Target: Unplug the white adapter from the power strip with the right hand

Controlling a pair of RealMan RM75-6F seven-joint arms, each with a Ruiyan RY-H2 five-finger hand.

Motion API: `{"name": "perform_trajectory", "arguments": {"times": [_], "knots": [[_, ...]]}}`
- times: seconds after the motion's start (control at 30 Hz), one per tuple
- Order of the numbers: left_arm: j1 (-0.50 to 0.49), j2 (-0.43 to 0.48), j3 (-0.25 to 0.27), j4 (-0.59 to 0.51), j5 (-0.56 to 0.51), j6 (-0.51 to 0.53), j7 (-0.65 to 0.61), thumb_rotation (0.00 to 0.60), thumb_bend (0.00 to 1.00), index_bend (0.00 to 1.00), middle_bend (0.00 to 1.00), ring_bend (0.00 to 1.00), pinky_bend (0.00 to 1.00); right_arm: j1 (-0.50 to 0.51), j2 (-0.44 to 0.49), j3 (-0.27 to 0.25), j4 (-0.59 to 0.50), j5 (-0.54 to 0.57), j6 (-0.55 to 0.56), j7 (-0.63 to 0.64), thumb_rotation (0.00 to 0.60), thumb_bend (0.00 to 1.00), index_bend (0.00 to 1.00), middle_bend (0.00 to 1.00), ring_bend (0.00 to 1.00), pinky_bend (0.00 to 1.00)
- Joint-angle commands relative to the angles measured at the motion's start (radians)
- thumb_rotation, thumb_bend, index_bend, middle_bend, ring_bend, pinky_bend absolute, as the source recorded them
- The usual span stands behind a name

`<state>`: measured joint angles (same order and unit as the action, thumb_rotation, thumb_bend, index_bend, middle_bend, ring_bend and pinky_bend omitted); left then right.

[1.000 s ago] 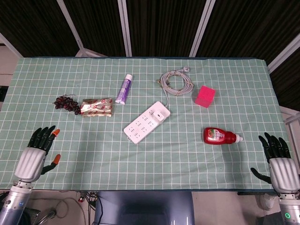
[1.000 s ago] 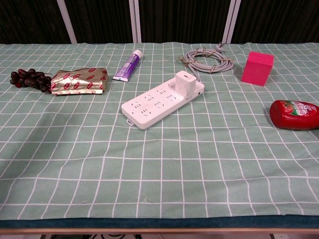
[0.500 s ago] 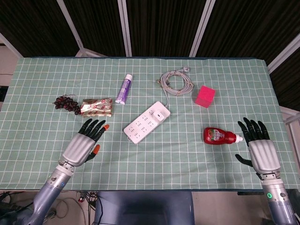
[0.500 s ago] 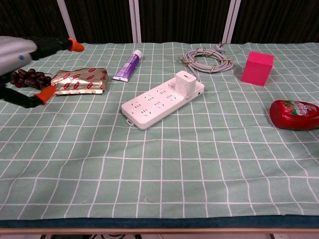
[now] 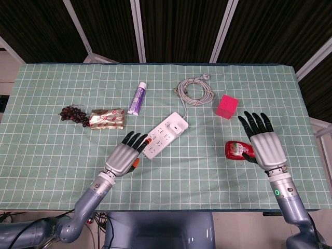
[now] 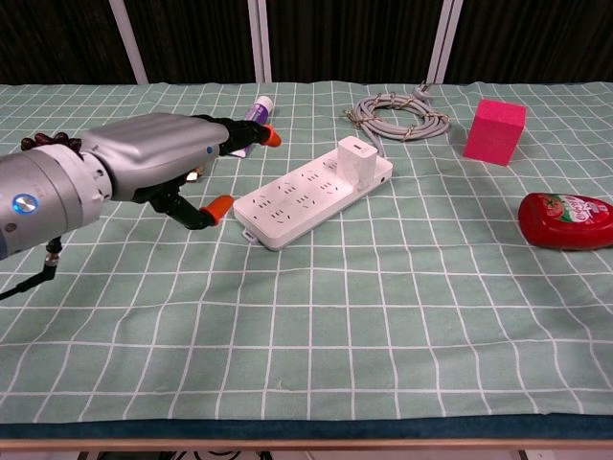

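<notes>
Right hand (image 5: pixel 263 143) hangs over the table's right side in the head view, fingers spread and holding nothing, its palm above the red bottle (image 5: pixel 236 150). Left hand (image 5: pixel 126 155) reaches with fingers apart to the near end of the power strip (image 5: pixel 160 137); whether it touches is hard to say. At the strip's far end sits the white adapter (image 5: pixel 176 126), plugged in, well apart from the right hand.

From the chest view, the left hand (image 6: pixel 163 158) fills the left side, fingertips (image 6: pixel 271 137) beside the strip (image 6: pixel 292 201). The adapter (image 6: pixel 355 159) stands upright in its socket.
</notes>
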<state>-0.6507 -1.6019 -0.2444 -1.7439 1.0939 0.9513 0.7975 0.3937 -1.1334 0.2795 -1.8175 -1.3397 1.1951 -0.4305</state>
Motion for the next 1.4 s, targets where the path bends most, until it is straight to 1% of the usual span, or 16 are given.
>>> {"name": "perform_trajectory", "arguments": {"times": [0.03, 0.17, 0.23, 0.4, 0.5, 0.63, 0.8, 1.03, 1.2, 1.4], "knots": [[-0.027, -0.023, -0.003, 0.024, -0.043, -0.017, 0.014, 0.600, 0.53, 0.03, 0.00, 0.00, 0.02, 0.042, -0.004, 0.022, -0.012, 0.022, -0.038, -0.031, 0.600, 0.20, 0.00, 0.00, 0.00, 0.00], [-0.062, -0.044, 0.005, 0.064, -0.081, -0.051, 0.020, 0.600, 0.53, 0.03, 0.00, 0.00, 0.03, 0.107, -0.027, 0.045, -0.018, 0.069, -0.097, -0.077, 0.600, 0.20, 0.00, 0.00, 0.00, 0.00], [-0.086, -0.058, 0.013, 0.089, -0.107, -0.061, 0.026, 0.600, 0.53, 0.03, 0.00, 0.00, 0.03, 0.153, -0.051, 0.055, -0.019, 0.114, -0.130, -0.120, 0.600, 0.20, 0.00, 0.00, 0.00, 0.00], [-0.123, -0.083, 0.026, 0.128, -0.157, -0.069, 0.018, 0.600, 0.53, 0.05, 0.00, 0.00, 0.04, 0.227, -0.093, 0.069, -0.017, 0.200, -0.167, -0.173, 0.600, 0.20, 0.00, 0.00, 0.00, 0.00], [-0.143, -0.094, 0.039, 0.148, -0.174, -0.070, 0.012, 0.600, 0.53, 0.05, 0.00, 0.00, 0.04, 0.268, -0.118, 0.067, -0.001, 0.248, -0.184, -0.203, 0.600, 0.20, 0.00, 0.00, 0.00, 0.00], [-0.157, -0.106, 0.057, 0.165, -0.182, -0.062, -0.003, 0.600, 0.53, 0.06, 0.00, 0.00, 0.06, 0.316, -0.153, 0.052, 0.027, 0.303, -0.206, -0.239, 0.600, 0.20, 0.00, 0.00, 0.00, 0.00], [-0.171, -0.113, 0.077, 0.180, -0.185, -0.054, -0.019, 0.600, 0.53, 0.06, 0.00, 0.00, 0.06, 0.378, -0.199, 0.042, 0.090, 0.335, -0.231, -0.257, 0.600, 0.20, 0.00, 0.00, 0.00, 0.00], [-0.181, -0.118, 0.094, 0.192, -0.189, -0.048, -0.033, 0.600, 0.53, 0.07, 0.00, 0.00, 0.06, 0.453, -0.231, 0.038, 0.179, 0.371, -0.305, -0.260, 0.600, 0.20, 0.00, 0.00, 0.00, 0.00], [-0.185, -0.127, 0.111, 0.207, -0.190, -0.054, -0.052, 0.600, 0.53, 0.07, 0.00, 0.00, 0.10, 0.475, -0.256, 0.025, 0.220, 0.382, -0.320, -0.234, 0.600, 0.20, 0.00, 0.00, 0.00, 0.01], [-0.194, -0.131, 0.125, 0.217, -0.186, -0.059, -0.066, 0.600, 0.53, 0.08, 0.00, 0.00, 0.10, 0.490, -0.284, 0.002, 0.277, 0.386, -0.330, -0.206, 0.600, 0.20, 0.00, 0.00, 0.00, 0.01]]}}
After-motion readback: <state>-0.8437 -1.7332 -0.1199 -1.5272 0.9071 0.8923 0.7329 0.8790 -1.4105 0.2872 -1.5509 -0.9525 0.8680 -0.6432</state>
